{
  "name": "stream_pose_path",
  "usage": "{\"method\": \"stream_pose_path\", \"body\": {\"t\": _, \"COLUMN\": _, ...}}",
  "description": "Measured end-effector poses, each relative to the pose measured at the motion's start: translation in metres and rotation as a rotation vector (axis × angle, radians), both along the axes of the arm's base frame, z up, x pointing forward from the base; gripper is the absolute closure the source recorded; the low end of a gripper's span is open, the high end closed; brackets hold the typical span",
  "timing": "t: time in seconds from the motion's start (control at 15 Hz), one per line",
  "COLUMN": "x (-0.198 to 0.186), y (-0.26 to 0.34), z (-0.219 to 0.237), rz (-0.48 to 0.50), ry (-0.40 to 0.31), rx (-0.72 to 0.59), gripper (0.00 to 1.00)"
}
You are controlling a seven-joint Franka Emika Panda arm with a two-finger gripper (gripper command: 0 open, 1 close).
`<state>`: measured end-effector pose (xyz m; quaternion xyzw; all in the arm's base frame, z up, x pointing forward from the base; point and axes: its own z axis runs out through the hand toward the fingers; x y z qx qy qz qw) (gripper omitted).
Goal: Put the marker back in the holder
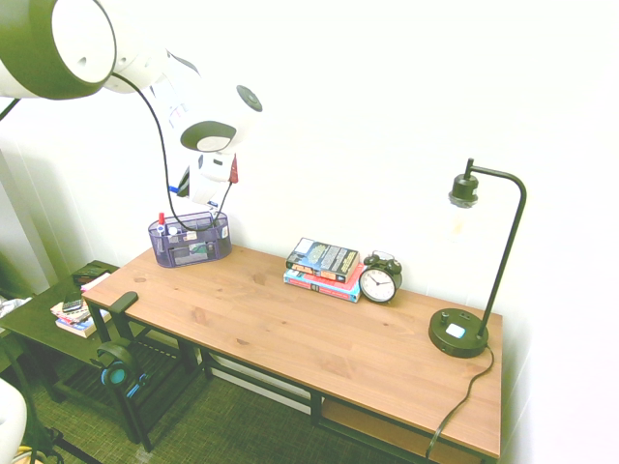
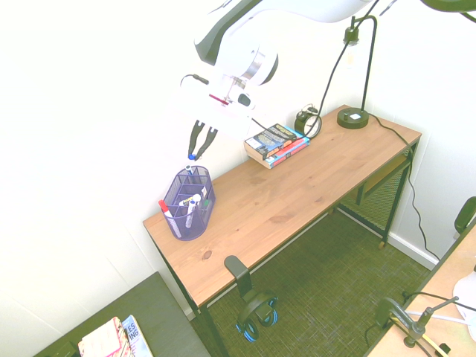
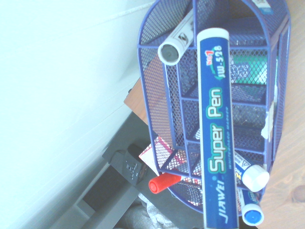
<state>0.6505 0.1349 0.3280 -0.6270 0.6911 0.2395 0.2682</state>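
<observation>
gripper [image 2: 199, 143]: pinching marker [image 3: 216, 129] | marker: hanging below fingers, above holder [image 2: 187, 202]

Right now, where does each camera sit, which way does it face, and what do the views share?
First exterior: high off the desk's front, facing the wall; arm enters top left.
Second exterior: high off the opposite end; arm enters from the top, gripper shut on the marker.
Wrist: on the wrist, looking along the marker into the holder; no body parts.
Both exteriors share holder, books, clock, lamp.

The marker [image 3: 215, 129] reads "JIAWEI Super Pen".
</observation>
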Motion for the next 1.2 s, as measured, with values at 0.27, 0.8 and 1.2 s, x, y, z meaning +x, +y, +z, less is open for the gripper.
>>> {"method": "stream_pose_path", "body": {"t": 0.27, "x": 0.0, "y": 0.008, "z": -0.011, "rz": -0.004, "ry": 0.021, "rx": 0.02, "gripper": 1.0}}
{"method": "stream_pose_path", "body": {"t": 0.8, "x": 0.002, "y": 0.002, "z": -0.048, "rz": -0.045, "ry": 0.064, "rx": 0.01, "gripper": 1.0}}
{"method": "stream_pose_path", "body": {"t": 1.2, "x": 0.019, "y": -0.024, "z": -0.05, "rz": -0.106, "ry": 0.056, "rx": 0.015, "gripper": 1.0}}
